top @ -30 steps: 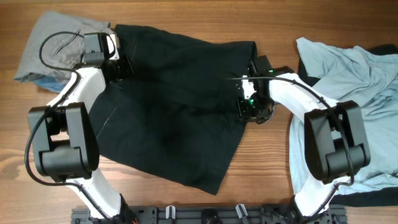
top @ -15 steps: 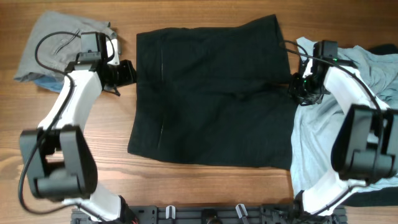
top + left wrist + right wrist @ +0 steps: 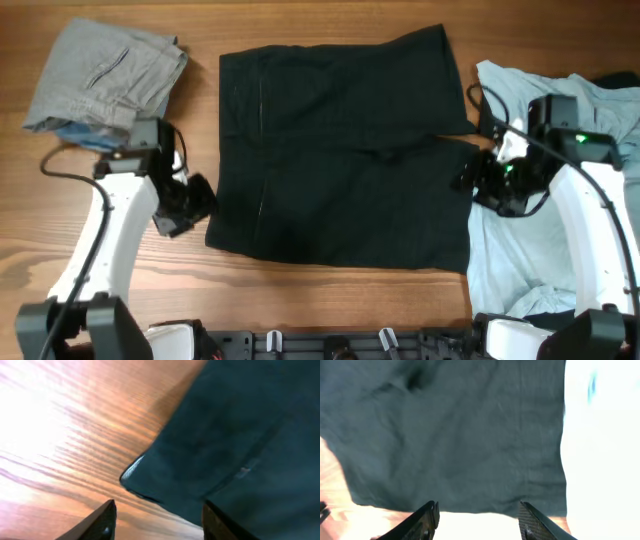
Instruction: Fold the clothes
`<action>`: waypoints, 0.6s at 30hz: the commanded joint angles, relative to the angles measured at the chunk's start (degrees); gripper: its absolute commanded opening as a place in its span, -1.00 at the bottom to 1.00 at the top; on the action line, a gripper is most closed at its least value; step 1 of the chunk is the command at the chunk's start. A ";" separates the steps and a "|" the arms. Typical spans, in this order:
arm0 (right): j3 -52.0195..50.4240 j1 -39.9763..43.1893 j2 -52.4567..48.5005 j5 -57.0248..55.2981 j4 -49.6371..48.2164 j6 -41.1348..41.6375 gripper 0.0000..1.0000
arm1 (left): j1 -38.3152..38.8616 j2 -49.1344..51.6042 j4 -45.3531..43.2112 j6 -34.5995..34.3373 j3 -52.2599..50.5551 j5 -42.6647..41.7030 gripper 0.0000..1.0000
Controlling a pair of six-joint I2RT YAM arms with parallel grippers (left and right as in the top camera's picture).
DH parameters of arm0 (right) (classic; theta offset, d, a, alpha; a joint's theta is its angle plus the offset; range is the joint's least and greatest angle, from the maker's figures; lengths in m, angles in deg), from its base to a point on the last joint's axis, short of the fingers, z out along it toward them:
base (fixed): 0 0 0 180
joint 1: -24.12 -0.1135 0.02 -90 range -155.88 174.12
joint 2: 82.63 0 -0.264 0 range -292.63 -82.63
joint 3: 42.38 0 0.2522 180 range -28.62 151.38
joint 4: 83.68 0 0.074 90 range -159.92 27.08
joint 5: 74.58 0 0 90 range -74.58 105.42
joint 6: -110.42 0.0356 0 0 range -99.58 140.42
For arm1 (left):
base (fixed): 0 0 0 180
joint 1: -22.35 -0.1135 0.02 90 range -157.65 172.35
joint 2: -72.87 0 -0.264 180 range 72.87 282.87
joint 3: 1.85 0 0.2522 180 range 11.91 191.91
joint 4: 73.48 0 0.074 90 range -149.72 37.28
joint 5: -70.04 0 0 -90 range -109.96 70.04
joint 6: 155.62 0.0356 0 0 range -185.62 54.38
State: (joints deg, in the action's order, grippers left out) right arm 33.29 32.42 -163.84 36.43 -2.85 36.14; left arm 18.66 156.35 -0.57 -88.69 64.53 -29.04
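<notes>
A pair of black shorts [image 3: 340, 150] lies spread flat in the middle of the table. My left gripper [image 3: 200, 200] is open and empty beside the shorts' lower left corner, which shows in the left wrist view [image 3: 145, 472]. My right gripper [image 3: 470, 185] is open and empty at the shorts' right edge, over the light blue garment [image 3: 560, 130]. The right wrist view shows the black shorts [image 3: 455, 435] ahead of the open fingers [image 3: 477, 520].
A folded grey garment [image 3: 105, 75] lies at the back left. A light blue shirt and a dark garment [image 3: 610, 85] are piled at the right. Bare wood runs along the front edge [image 3: 300, 300].
Both grippers let go of the spread shorts' top corners and the left one moved toward the front; the left is now by the lower left corner, the right by the right edge.
</notes>
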 commanded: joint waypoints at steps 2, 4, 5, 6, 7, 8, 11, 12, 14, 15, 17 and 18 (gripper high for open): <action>-7.87 -0.24 -0.22 1.11 -1.20 2.78 0.11 | -0.46 3.06 -5.64 -7.67 -8.94 -3.06 -0.08; -10.91 -0.24 -0.22 0.92 -3.61 4.79 0.11 | -0.61 4.92 -8.98 -8.72 -11.06 -2.91 -0.05; -12.35 -0.24 -0.22 0.90 -4.94 6.23 0.12 | -0.98 5.99 -11.21 -10.97 -11.78 -3.04 -0.03; -13.90 -0.24 -0.22 0.70 -6.32 7.65 0.12 | -1.11 6.86 -13.18 -11.58 -12.24 -3.61 -0.03; -15.65 -0.24 -0.22 0.00 -7.80 9.42 0.13 | -1.09 8.46 -14.05 -12.15 -12.35 -3.56 -0.08; -17.33 -0.24 -0.22 -1.79 -9.07 10.62 0.16 | -1.09 9.51 -13.77 -12.13 -12.35 -3.54 -0.27; -21.33 -0.22 -0.22 -6.19 -12.04 14.03 0.20 | -1.09 10.32 -14.01 -12.11 -12.33 -3.52 -0.92; -22.77 -0.24 -0.22 -5.86 -12.04 16.24 0.20 | -1.09 10.29 -13.99 -12.09 -12.33 -3.50 -0.92; -26.77 -0.24 -0.22 -4.81 -13.62 18.27 0.17 | -1.09 10.27 -14.03 -12.09 -12.33 -3.48 -0.92; -28.55 -0.24 -0.22 -4.37 -14.73 19.02 0.03 | -1.09 10.27 -14.25 -12.00 -12.33 -3.30 -0.92; -29.94 -0.24 -0.22 -3.58 -16.70 18.91 -0.42 | -1.09 10.27 -14.67 -11.87 -12.13 -3.28 -0.92; -29.88 -0.24 -0.20 -3.58 -16.96 18.71 -0.66 | -1.09 10.27 -14.69 -11.67 -11.93 -3.28 -0.92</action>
State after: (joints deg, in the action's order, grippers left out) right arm 4.24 32.42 -164.05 32.32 -18.65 53.41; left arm 17.40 163.85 -13.48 -99.86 54.13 -34.25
